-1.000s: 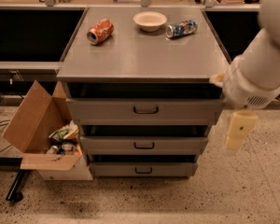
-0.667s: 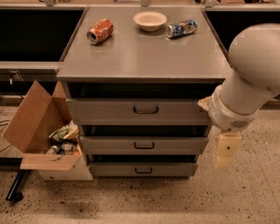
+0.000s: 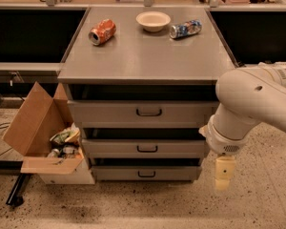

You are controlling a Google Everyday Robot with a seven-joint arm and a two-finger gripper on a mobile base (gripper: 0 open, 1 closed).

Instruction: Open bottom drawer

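The bottom drawer [image 3: 146, 173] is the narrowest, lowest grey front of three, shut, with a small black loop handle [image 3: 146, 174] at its centre. Above it are the mid-sized drawer [image 3: 146, 148] and the widest top drawer [image 3: 144, 112]. My gripper [image 3: 223, 173] hangs from the white arm [image 3: 250, 104] at the right of the cabinet. It points down, just right of the bottom drawer's right end, apart from the handle.
On the cabinet top [image 3: 143, 56] lie an orange can [image 3: 102, 31], a white bowl [image 3: 153, 20] and a blue can [image 3: 185, 28]. An open cardboard box [image 3: 43, 137] with rubbish stands left of the drawers. Speckled floor lies in front.
The arm has swung down and left, from beside the top drawer's level to beside the bottom drawer. The drawers have not moved.
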